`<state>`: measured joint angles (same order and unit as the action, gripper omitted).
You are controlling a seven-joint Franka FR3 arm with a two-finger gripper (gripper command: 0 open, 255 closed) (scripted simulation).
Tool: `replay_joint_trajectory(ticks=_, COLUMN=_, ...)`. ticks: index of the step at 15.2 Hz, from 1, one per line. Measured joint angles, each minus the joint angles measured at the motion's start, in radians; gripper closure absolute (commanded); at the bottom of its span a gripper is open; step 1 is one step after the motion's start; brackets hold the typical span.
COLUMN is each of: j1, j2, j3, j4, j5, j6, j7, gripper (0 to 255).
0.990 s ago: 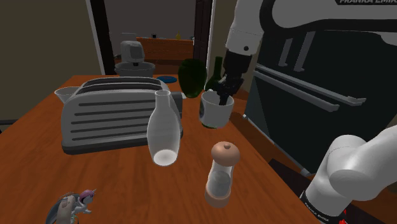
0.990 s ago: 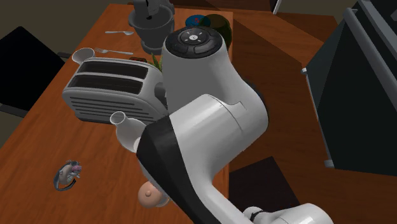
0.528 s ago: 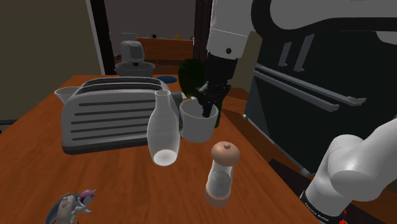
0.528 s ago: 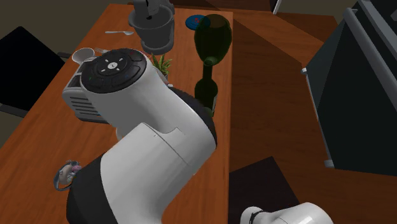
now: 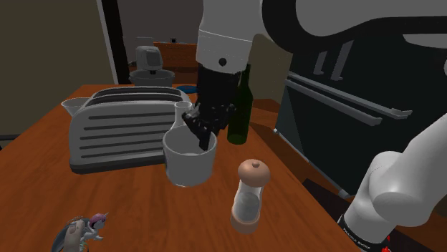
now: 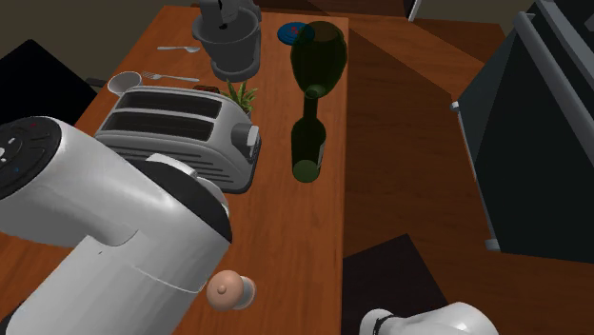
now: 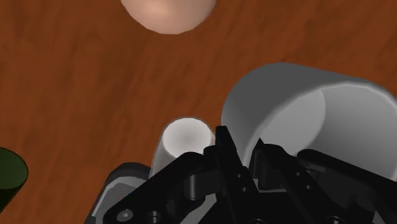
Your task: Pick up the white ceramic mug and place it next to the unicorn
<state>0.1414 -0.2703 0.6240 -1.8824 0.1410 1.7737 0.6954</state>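
Note:
A white mug (image 5: 190,156) hangs above the wooden table (image 5: 301,215), in front of a white carafe whose neck (image 5: 183,107) shows behind it. My black gripper (image 5: 201,132) is shut on the mug's rim from above. In the wrist view the fingers (image 7: 224,145) clasp the wall of the mug (image 7: 305,114), with the carafe's base just beside it. The small grey and purple unicorn (image 5: 86,232) lies on the table near the shoulder view's lower left corner, well away from the mug.
A grey toaster (image 5: 122,129) stands to the shoulder view's left of the mug, a pepper grinder (image 5: 251,197) close on its right, and a green bottle (image 5: 242,107) behind. A dark vase (image 6: 319,55) and a mixer (image 6: 228,38) stand at the table's far end.
The arm has carried the mug from beside the green bottle toward the shoulder view's left and nearer the camera; it now hangs in front of the carafe.

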Motion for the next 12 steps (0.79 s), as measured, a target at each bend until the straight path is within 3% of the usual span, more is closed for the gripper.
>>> replay_joint_trajectory(ticks=4, j1=0.014, j2=0.122, j3=0.097, j4=0.110, j5=-0.074, j6=-0.005, j7=0.131, gripper=255)
replay_joint_trajectory(ticks=7, j1=0.048, j2=0.261, j3=0.177, j4=0.236, j5=-0.178, j6=-0.028, j7=0.257, gripper=255)
replay_joint_trajectory(ticks=12, j1=0.061, j2=0.295, j3=0.190, j4=0.212, j5=-0.207, j6=0.019, j7=0.293, gripper=255)
